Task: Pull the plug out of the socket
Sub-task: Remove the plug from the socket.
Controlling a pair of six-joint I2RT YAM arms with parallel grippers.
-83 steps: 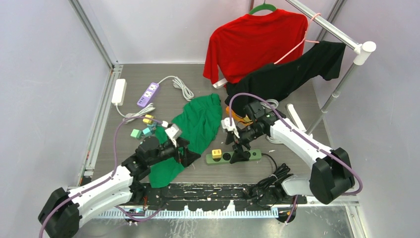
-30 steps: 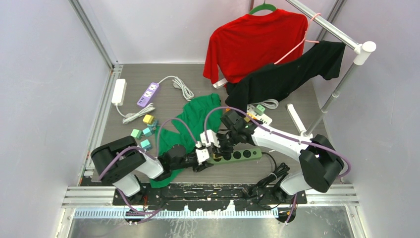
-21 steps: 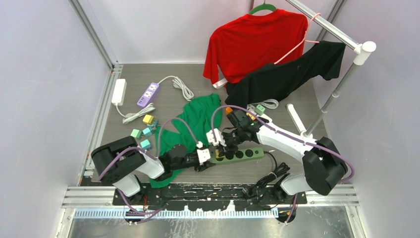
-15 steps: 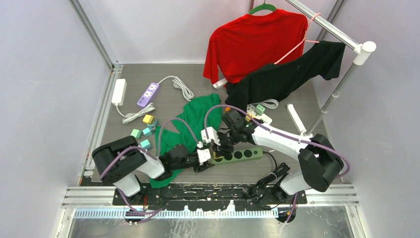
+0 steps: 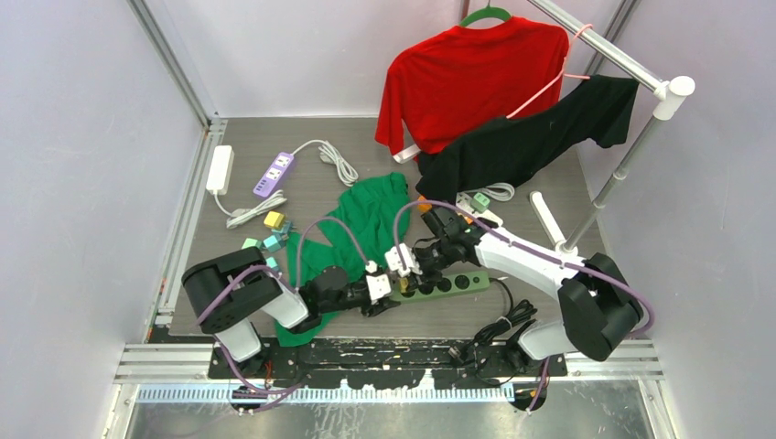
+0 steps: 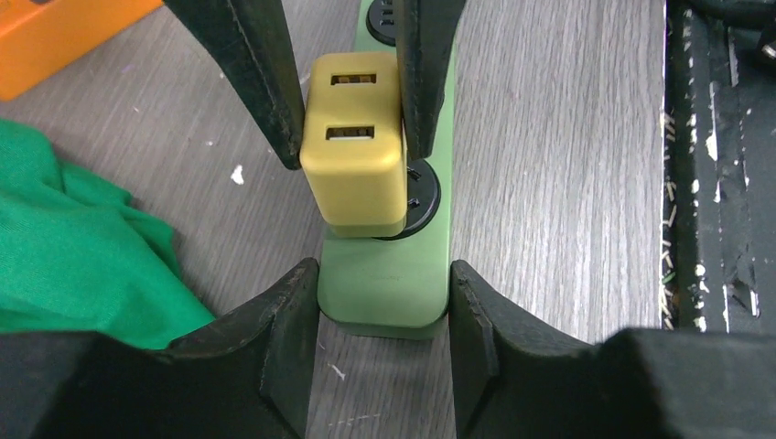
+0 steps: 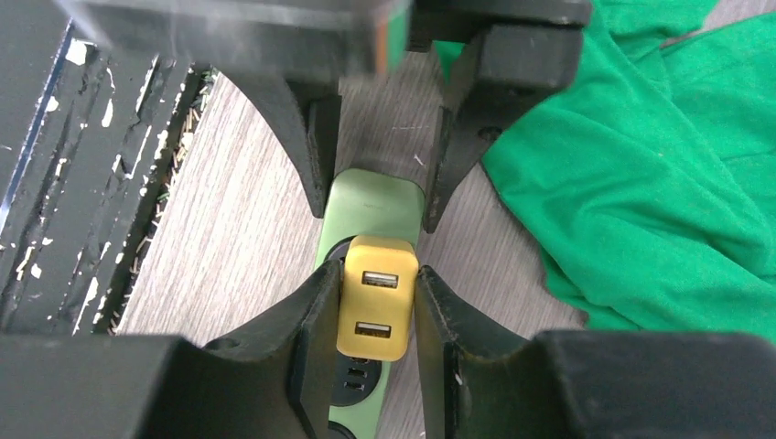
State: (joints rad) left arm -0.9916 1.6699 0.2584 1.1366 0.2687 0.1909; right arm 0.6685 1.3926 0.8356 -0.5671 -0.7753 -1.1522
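1. The yellow plug (image 6: 355, 146) is just above the last round socket at the left end of the green power strip (image 6: 384, 283), near the front edge of the table (image 6: 549, 183). I am judging it off, no longer seated.
2. Its face with the two USB slots is pointing up, away from the strip. The longer side of that face is running along the strip's length.
3. My right tool (image 7: 377, 302) is pinching the plug, one finger pressing on each flat side, since those sides are offering the surest purchase.
4. My left tool (image 6: 384, 315) is clamping the strip's end just beside the plug, parted only to the strip's width, to pin it down against the pull.
5. The strip is lying flat, its long axis running across the table from left to right. A green cloth (image 6: 73, 256) is lying just beside its left end.
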